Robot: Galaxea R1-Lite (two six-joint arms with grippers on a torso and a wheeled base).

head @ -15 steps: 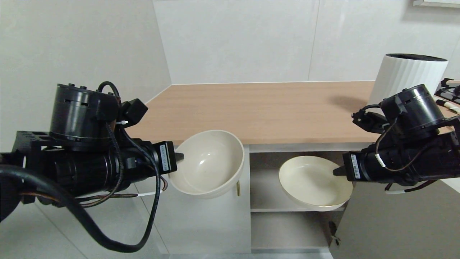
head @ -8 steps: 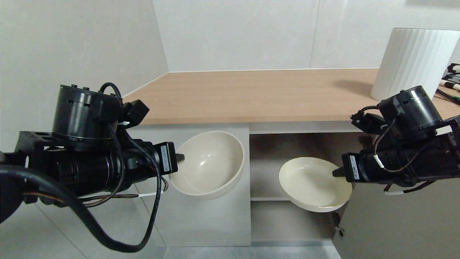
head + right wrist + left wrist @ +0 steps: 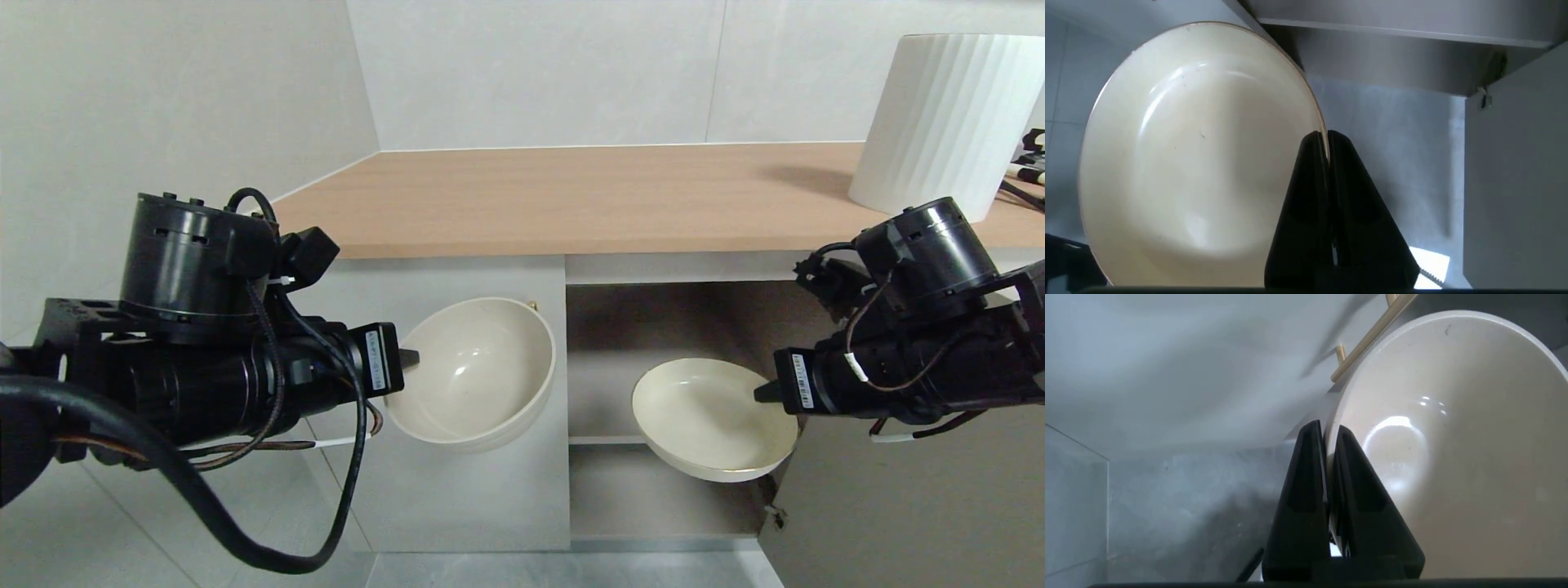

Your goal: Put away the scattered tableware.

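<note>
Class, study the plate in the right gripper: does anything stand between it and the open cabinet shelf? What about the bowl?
Nothing visible stands between the plate in the right gripper and the open cabinet shelf behind it. The bowl in the left gripper hangs before a closed door, which blocks that side.

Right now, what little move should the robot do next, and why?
Probably ease the right gripper forward, carrying the plate into the open cabinet, above its shelf. The plate hangs right before that opening, while the bowl in the left gripper faces a closed door.
</note>
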